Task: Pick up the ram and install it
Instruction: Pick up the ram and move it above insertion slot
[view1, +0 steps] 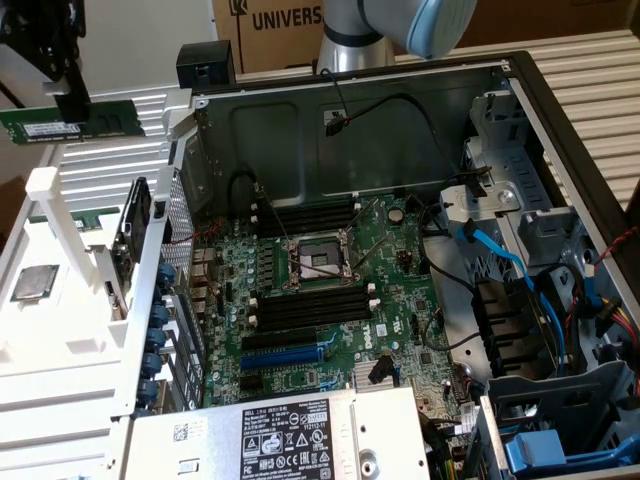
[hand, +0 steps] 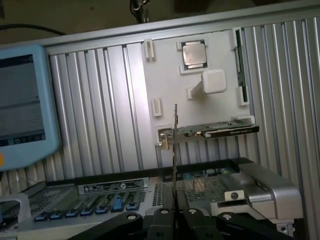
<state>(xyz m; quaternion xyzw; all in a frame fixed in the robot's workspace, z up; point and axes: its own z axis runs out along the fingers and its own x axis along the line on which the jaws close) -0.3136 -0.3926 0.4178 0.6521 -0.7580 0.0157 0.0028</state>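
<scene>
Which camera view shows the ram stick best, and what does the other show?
The exterior view: the ram stick lies side-on there, green with a pale label, clamped by the gripper. The wrist view catches it edge-on, just a thin line rising from the gripper.

- Cardboard box (view1: 270, 35), exterior view: bold dark capitals "UNIVERS", the word cut off by the arm in front. A dark logo mark sits just to the exterior view's left of it, not legible.
- Power supply (view1: 290, 440): black label with white print. "DELL" reads at its corner; the fine lines and approval marks are too small to read.
- White barcode sticker (view1: 186, 432) beside that label: not legible.
- Motherboard (view1: 385, 260): small white logo near the blue slot, not legible.
- Memory stick (view1: 110, 118): pale label strip, print too small to read.
- Screen (hand: 22, 100), wrist view: grey rows of text, unreadable.
- Case label strip (hand: 112, 187): print unreadable.
</scene>
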